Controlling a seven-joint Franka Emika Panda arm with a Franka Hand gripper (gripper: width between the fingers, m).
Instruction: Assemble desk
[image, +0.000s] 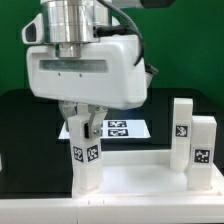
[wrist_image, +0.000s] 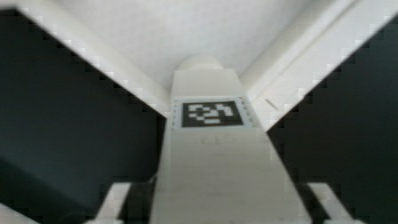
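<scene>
A white desk leg (image: 86, 165) stands upright on the near corner of the white rimmed tabletop (image: 140, 188) toward the exterior view's left, with tags on its sides. My gripper (image: 85, 133) hangs over it, its fingers straddling the leg's top. In the wrist view the leg (wrist_image: 215, 160) fills the middle with a tag on it, and the tabletop rim (wrist_image: 107, 60) forms a corner beyond. The fingers (wrist_image: 121, 205) show on both sides of the leg, and my gripper (wrist_image: 219, 192) is closed on it. Two more legs (image: 182, 125) (image: 203, 152) stand upright on the tabletop's right side.
The marker board (image: 128, 128) lies flat on the black table behind the tabletop. A green wall backs the scene. The gripper's large white body hides the table area at the back left.
</scene>
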